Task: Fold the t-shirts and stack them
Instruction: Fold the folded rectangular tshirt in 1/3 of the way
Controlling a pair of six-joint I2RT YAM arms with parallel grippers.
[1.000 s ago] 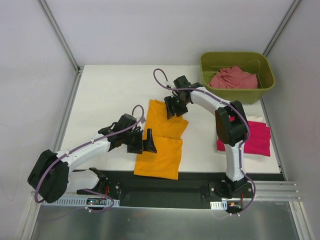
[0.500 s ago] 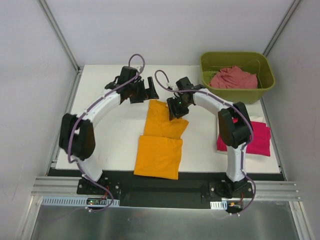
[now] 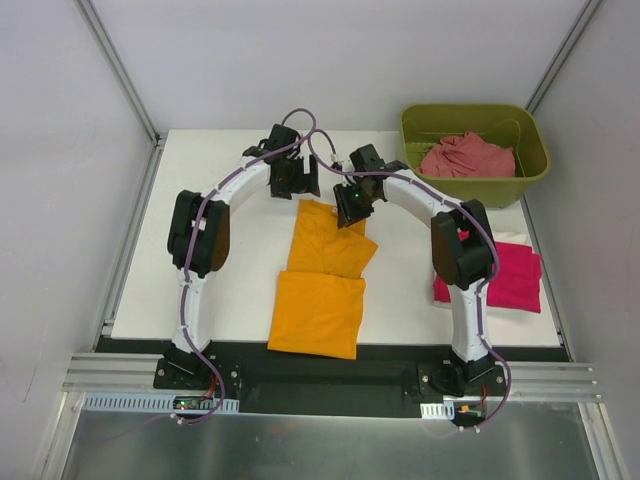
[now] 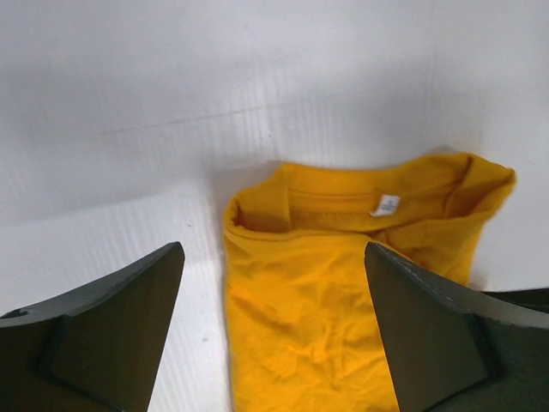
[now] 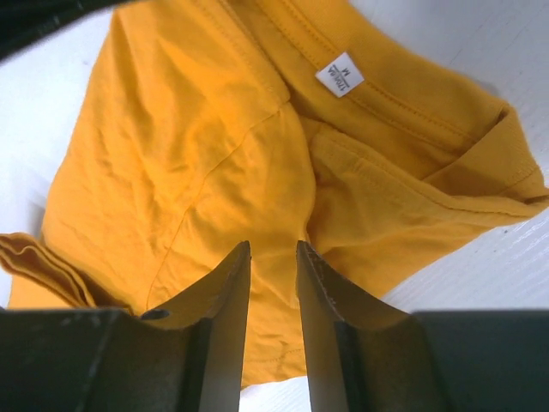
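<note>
The orange-yellow t-shirt [image 3: 320, 285] lies flat at the middle of the white table [image 3: 237, 254], collar end towards the far side. Its near part is doubled over into a square panel.

Right gripper [image 5: 273, 249]: the two fingers [image 5: 223, 326] stand nearly together with a narrow slot between them. The tips are down at the cloth just below the collar seam. Orange fabric shows through the slot, but I cannot tell whether any of it is pinched. A white size label [image 5: 340, 75] sits inside the collar beyond the tips. From above, this gripper [image 3: 350, 205] is over the shirt's far right corner.

Left gripper [image 4: 273, 249]: the fingers [image 4: 120, 326] are spread wide with nothing between them. They hang above the table, short of the collar edge, and the same label [image 4: 386, 206] is visible ahead. From above, this gripper [image 3: 297, 180] is just beyond the shirt's far edge, close beside the right one.

The magenta t-shirt [image 3: 515, 280] lies folded at the right edge of the table, partly behind the right arm. The salmon-pink t-shirt [image 3: 465, 157] is crumpled inside the olive-green bin [image 3: 475, 110] at the far right corner.
</note>
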